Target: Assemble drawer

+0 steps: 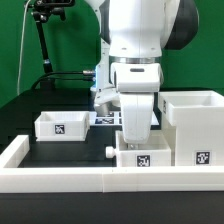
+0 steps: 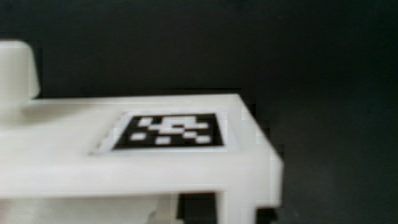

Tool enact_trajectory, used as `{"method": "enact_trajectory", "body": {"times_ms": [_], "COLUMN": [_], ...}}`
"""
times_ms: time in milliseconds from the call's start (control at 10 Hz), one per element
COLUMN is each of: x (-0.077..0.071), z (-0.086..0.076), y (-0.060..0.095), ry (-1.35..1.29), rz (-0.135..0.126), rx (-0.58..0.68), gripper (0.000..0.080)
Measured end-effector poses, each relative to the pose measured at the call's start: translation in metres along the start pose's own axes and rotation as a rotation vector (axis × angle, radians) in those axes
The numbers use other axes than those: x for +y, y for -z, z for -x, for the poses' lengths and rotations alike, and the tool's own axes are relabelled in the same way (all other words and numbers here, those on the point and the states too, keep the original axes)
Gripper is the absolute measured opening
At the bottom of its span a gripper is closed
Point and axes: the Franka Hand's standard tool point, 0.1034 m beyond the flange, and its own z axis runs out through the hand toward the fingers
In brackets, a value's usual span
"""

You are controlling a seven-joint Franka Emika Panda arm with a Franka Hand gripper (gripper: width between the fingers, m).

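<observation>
The drawer's tall hollow white housing [image 1: 195,125] stands at the exterior view's right, with a tag low on its front. One small white tray [image 1: 57,125] sits at the left. A second tray [image 1: 143,158] lies against the housing's left side, its white knob [image 1: 109,152] pointing left. My gripper [image 1: 133,138] reaches straight down into this tray. In the wrist view, the tray's tagged white face [image 2: 175,131] fills the lower left of the frame. My gripper [image 2: 238,208] shows two dark fingertips [image 2: 199,205] close together, with a thin white wall of the tray between them.
A long low white wall [image 1: 70,180] edges the table's front and left. The marker board [image 1: 103,119] lies behind the arm. A black stand with cables [image 1: 40,45] rises at the back left. The tray's white knob [image 2: 15,70] shows in the wrist view.
</observation>
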Motion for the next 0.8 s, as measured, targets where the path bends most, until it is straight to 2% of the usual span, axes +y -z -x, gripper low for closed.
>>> {"method": "enact_trajectory", "body": {"times_ms": [300, 800], "x": [-0.0024, -0.0021], "z": [-0.0104, -0.0104], "y": [-0.0033, -0.0029], "ry": [0.055, 0.071], "rz": [0.008, 0.009], "rx": [-0.015, -0.021], "gripper": [0.0042, 0.0042]}}
